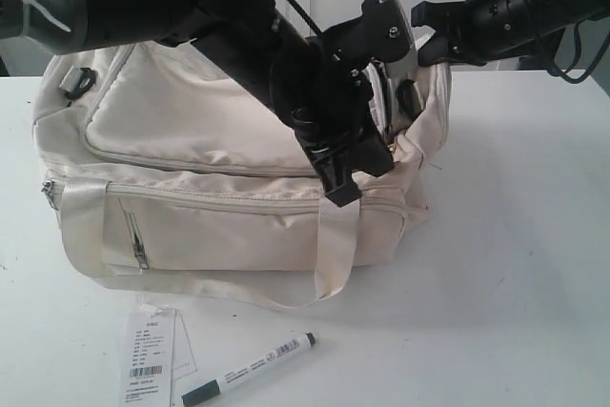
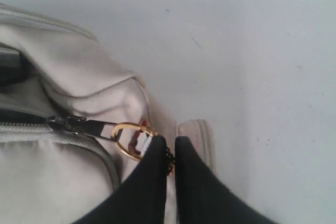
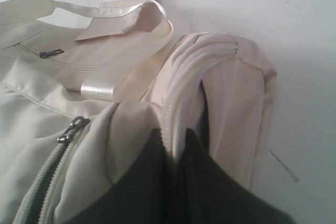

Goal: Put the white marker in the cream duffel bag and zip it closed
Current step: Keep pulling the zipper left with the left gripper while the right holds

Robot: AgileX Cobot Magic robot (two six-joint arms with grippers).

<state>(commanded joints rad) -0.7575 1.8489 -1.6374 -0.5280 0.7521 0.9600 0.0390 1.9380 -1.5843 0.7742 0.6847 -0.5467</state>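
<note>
Nearest, the marker (image 1: 250, 369) lies flat on the table (image 1: 515, 264), in front of the bag (image 1: 191, 131) and clear of it, not in either of my hands. A paper tag (image 1: 151, 357) lies just beside its black end. A handle (image 1: 335, 254) droops down the bag's front face next to the pocket. My left arm crosses over the bag's top and blocks most of the main zip in the exterior view. My left gripper (image 2: 171, 150) is narrow, its fingers shut just beside the gold ring (image 2: 128, 139) of the zip pull at the bag's end. A dark gap shows behind the slider (image 2: 68, 124). Farther back, my right gripper (image 3: 176, 148) is clamped on the bag's zip edge, with fabric bunched between the fingers.
</note>
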